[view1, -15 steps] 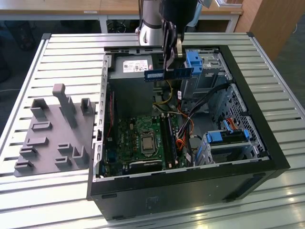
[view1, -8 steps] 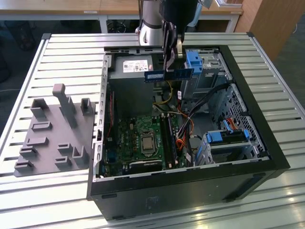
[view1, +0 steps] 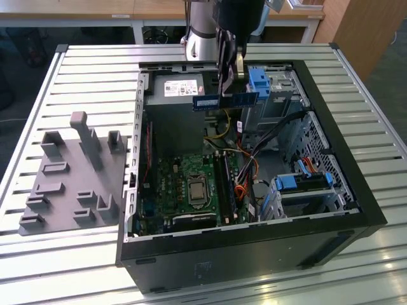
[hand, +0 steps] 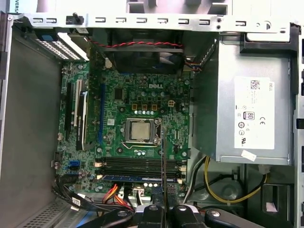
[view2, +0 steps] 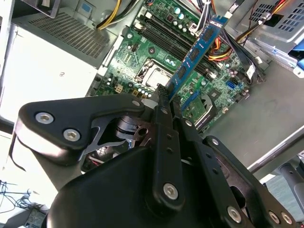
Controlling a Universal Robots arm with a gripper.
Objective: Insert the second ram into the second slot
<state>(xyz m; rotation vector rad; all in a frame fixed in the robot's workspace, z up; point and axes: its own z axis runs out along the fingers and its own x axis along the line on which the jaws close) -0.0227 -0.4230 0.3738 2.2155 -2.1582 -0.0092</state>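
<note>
My gripper is shut on the second ram, a long blue stick with a white label. It holds the stick level and lengthwise above the open computer case, over the power supply's edge. In the second wrist view the ram reaches out from the gripper over the motherboard. The first wrist view has the ram edge-on, rising from the gripper and crossing the memory slots. A blue stick sits in one of those slots. The slots lie well below the ram.
The power supply fills the case's far corner. The processor socket sits beside the slots, with orange and yellow cables near them. Blue drive clips and a drive cage line the exterior view's right. A grey fixture plate lies outside the case.
</note>
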